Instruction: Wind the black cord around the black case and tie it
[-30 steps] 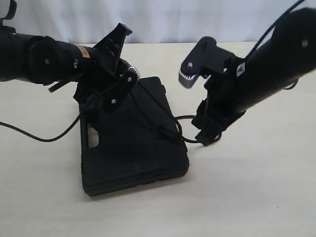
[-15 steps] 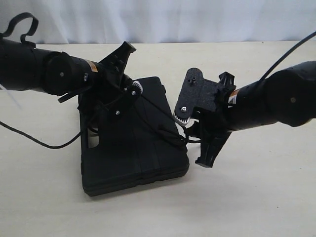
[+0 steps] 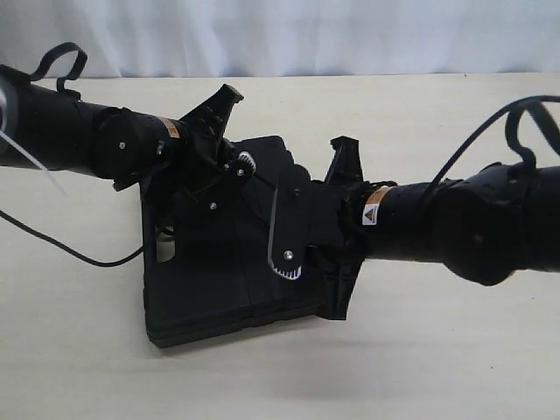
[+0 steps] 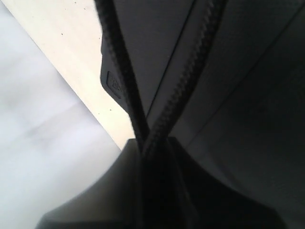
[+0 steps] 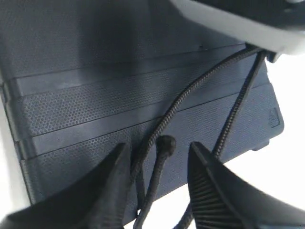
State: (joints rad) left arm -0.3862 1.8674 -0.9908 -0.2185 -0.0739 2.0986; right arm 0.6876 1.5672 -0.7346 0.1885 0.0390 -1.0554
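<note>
No words or numbers legible.
- Right arm (image 3: 472, 227), just beside the black case (image 3: 219, 289): small white sticker (image 3: 371, 214), black warning triangle.
- Left arm (image 3: 79, 140), above the case: orange label (image 3: 171, 129), print too small.
- Case corner: embossed mark (image 4: 113, 82), unreadable.

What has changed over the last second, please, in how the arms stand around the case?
The right gripper, which was raised beside the right edge of the case, swung down and reached in over it. It is now open, with the cord between its fingers. The left gripper shifted only slightly over the case's far left part and grips two cord strands. The case stayed put.
</note>
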